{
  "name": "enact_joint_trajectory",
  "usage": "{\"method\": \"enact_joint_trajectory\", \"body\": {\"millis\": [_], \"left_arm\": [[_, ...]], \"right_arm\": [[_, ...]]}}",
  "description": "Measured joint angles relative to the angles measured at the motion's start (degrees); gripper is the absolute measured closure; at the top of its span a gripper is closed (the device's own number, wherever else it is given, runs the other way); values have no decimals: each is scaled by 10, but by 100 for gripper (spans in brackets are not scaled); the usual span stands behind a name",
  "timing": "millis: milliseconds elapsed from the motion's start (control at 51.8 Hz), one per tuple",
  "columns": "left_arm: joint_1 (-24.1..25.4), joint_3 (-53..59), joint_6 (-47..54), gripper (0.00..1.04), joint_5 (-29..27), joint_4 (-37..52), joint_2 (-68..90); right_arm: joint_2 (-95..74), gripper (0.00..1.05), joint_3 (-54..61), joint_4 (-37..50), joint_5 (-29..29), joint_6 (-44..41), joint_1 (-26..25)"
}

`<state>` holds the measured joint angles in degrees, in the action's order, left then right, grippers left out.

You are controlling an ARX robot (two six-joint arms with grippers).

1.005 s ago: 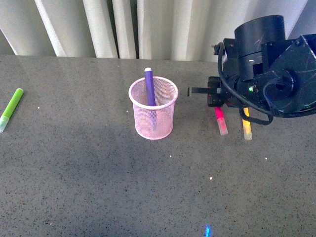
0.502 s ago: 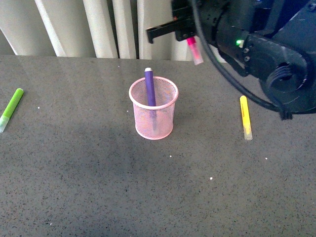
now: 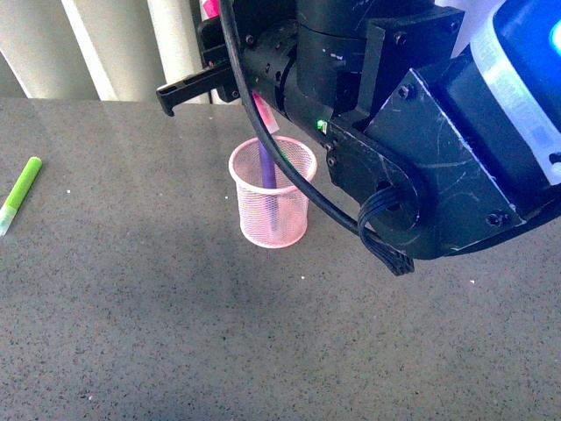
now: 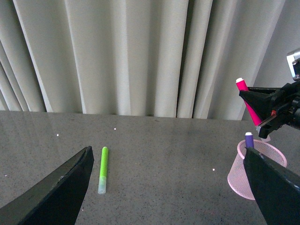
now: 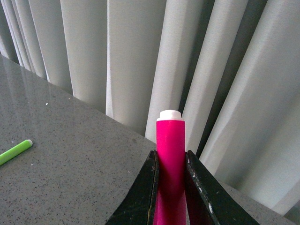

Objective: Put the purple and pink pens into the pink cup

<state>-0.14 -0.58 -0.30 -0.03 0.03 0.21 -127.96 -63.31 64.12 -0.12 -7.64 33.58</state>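
Pink-cup footing: grey speckled tabletop point(image 3: 131, 316), with a pale pleated curtain point(image 3: 114, 44) along its 12 o'clock edge.
Right arm: bulky black arm point(image 3: 394, 149) fills the front view from 12 to 4 o'clock and reaches over the cup. It is by far the nearer arm.
Right gripper point(image 5: 170, 157): fingers clenched on the pink pen's barrel, one on each side.
Left gripper point(image 4: 167, 154): spread wide, holding nothing, well off toward the cup's 9 o'clock.
Pink cup point(image 3: 267, 219): one round light-pink wire-mesh pencil cup, upright on the table near the middle of the front view.
Purple pen point(image 3: 265, 171): one purple-bodied marker, already standing in the cup, its end poking above the rim.
Pink pen point(image 5: 170, 140): one magenta marker, in the air just above the cup's 12 o'clock rim and not yet inside.
Key relation: the pen's long axis is tilted, upper end toward 11 o'clock, lower end pointing down near the rim and the purple pen's top. I judge it needs a slight shift toward 6 o'clock before release.
Lime-green marker point(image 3: 19, 193): one, lying flat, well apart at the cup's 9 o'clock.
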Motion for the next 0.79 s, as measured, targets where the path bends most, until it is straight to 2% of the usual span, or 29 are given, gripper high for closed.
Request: {"method": "enact_joint_trajectory", "body": {"millis": [792], "left_arm": [[0, 0, 0, 7, 0, 0, 0]], "right_arm": [[-46, 93, -2, -1, -6, 11, 1]]}}
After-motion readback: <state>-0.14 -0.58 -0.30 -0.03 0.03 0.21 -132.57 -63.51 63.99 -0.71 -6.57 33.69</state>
